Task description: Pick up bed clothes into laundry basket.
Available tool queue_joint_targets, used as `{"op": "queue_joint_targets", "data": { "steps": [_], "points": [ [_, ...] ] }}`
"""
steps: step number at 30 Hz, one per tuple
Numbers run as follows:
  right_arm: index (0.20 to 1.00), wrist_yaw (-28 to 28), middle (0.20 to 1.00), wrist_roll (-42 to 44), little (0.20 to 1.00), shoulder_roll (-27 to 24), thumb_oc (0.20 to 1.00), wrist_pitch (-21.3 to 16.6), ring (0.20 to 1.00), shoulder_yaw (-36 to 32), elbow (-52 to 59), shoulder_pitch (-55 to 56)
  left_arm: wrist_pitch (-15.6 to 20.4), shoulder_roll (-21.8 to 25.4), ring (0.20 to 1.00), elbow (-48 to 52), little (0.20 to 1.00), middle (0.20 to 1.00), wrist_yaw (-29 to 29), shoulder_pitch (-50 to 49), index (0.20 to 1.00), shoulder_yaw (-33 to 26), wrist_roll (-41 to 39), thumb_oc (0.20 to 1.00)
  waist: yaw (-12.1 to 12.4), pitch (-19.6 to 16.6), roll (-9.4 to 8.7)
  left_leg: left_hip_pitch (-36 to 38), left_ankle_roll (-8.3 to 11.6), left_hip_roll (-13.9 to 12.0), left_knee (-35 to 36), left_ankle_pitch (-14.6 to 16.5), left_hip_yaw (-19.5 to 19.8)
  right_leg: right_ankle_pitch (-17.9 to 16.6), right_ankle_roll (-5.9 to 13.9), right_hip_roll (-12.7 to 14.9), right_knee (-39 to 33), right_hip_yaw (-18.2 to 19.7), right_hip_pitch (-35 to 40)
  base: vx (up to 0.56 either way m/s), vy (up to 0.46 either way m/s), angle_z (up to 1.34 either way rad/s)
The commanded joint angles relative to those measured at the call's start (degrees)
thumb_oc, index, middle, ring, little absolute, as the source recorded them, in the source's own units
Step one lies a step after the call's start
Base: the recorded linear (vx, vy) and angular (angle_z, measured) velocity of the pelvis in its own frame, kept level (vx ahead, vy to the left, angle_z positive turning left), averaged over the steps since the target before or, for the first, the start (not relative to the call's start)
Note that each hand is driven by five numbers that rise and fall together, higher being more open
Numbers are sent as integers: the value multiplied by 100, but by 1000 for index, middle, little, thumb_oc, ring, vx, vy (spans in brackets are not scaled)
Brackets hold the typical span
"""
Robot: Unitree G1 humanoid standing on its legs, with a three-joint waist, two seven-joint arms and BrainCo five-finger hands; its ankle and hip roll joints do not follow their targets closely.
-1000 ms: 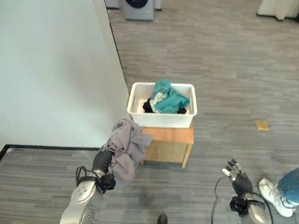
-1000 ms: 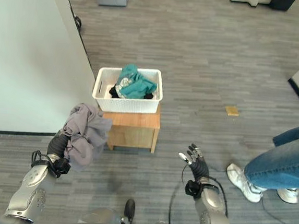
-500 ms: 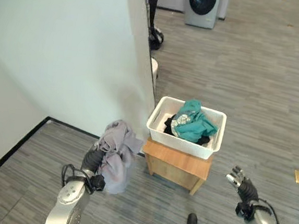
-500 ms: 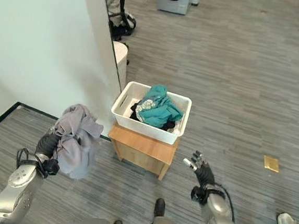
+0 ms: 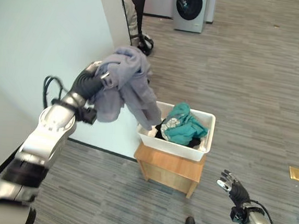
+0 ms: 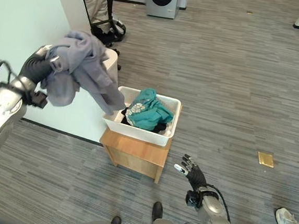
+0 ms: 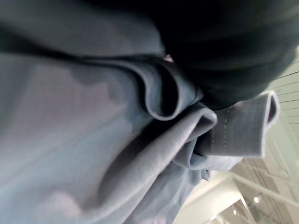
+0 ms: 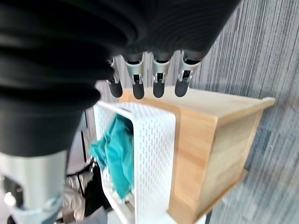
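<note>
Grey plank flooring (image 5: pixel 256 84) runs across the room in front of you, with a pale partition wall (image 5: pixel 34 55) on your left and a washing machine (image 5: pixel 190 9) standing at the far end past it; behind the wall's edge you can also see a person seated on a dark chair (image 6: pixel 98 8). Your left hand (image 5: pixel 92 81) is raised in front of that wall, and the grey garment (image 5: pixel 126 83) is bunched over it; the cloth wraps the hand so fully that you cannot tell how the fingers sit in it. One tail of the garment hangs down to the near left corner of the white laundry basket (image 5: pixel 175 145), just over its rim. The basket sits on a small wooden stool (image 5: pixel 168 168) and already holds teal clothing (image 5: pixel 182 125) on top of something dark. Further right and lower, your right hand (image 6: pixel 191 173) hangs off the stool's right side with its fingers (image 8: pixel 159 77) straight and slightly spread, holding nothing. A small yellow scrap (image 5: pixel 296 173) lies on the floor at far right.
</note>
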State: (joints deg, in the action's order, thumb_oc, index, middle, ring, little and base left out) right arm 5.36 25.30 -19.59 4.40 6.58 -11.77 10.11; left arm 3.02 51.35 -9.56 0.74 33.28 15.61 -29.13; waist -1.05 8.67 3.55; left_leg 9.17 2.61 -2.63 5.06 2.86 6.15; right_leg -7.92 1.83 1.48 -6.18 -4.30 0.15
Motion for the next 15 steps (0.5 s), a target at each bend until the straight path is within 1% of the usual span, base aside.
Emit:
{"op": "queue_joint_targets", "data": {
  "steps": [1, 2, 3, 6, 9, 11, 15],
  "points": [
    [1000, -6, 1000, 256, 1000, -91, 1000, -242, 1000, -12, 230, -16, 330, 189, 200, -353, 200, 200, -124, 908, 200, 207, -388, 200, -133, -214, -159, -340, 50, 44, -6, -214, 2, 794, 625, 355, 118, -21, 323, 20, -3, -9],
    [1000, -6, 1000, 256, 1000, -82, 1000, -243, 1000, -20, 229, -17, 336, 188, 200, -371, 200, 200, -123, 939, 200, 233, -392, 200, -123, -212, -165, -342, 50, 44, -6, -214, 2, 793, 625, 355, 118, -21, 321, 1, -3, -10],
    [1000, -13, 1000, 260, 1000, -110, 1000, -255, 1000, 32, 220, -23, 303, 185, 200, -475, 200, 200, -116, 1189, 200, 433, -386, 200, -175, -214, -151, -352, 57, 35, -6, -208, -25, 786, 642, 345, 118, -6, 291, -13, -6, -12],
    [1000, 4, 1000, 290, 1000, -111, 1000, -275, 1000, 103, 174, -10, 307, 157, 200, -837, 200, 200, -116, 1688, 200, 806, -388, 200, -219, -202, -154, -384, 73, 7, -6, -210, -90, 777, 659, 319, 118, 47, 231, -4, -17, -11],
    [1000, 33, 1000, 262, 1000, -141, 1000, -279, 1000, 156, 183, 29, 261, 105, 200, -1212, 200, 200, -90, 2164, 200, 1182, -230, 200, -318, -202, -136, -388, 87, -28, -6, -198, -154, 778, 679, 286, 118, 107, 169, 25, -15, -12],
    [1000, 38, 1000, 272, 1000, -149, 1000, -291, 1000, 161, 201, 80, 256, 159, 200, -1462, 200, 200, -93, 2558, 200, 1477, 77, 200, -434, -189, -96, -396, 106, -33, -6, -196, -210, 775, 695, 267, 118, 153, 132, 31, -15, -17],
    [1000, 2, 1000, 250, 1000, -116, 1000, -322, 1000, 86, 207, 170, 261, 99, 200, -1576, 200, 200, -69, 2603, 200, 1547, 41, 200, -548, -138, -52, -462, 129, -54, -6, -196, -291, 763, 713, 242, 118, 206, 25, 28, -20, -15]
  ]
}}
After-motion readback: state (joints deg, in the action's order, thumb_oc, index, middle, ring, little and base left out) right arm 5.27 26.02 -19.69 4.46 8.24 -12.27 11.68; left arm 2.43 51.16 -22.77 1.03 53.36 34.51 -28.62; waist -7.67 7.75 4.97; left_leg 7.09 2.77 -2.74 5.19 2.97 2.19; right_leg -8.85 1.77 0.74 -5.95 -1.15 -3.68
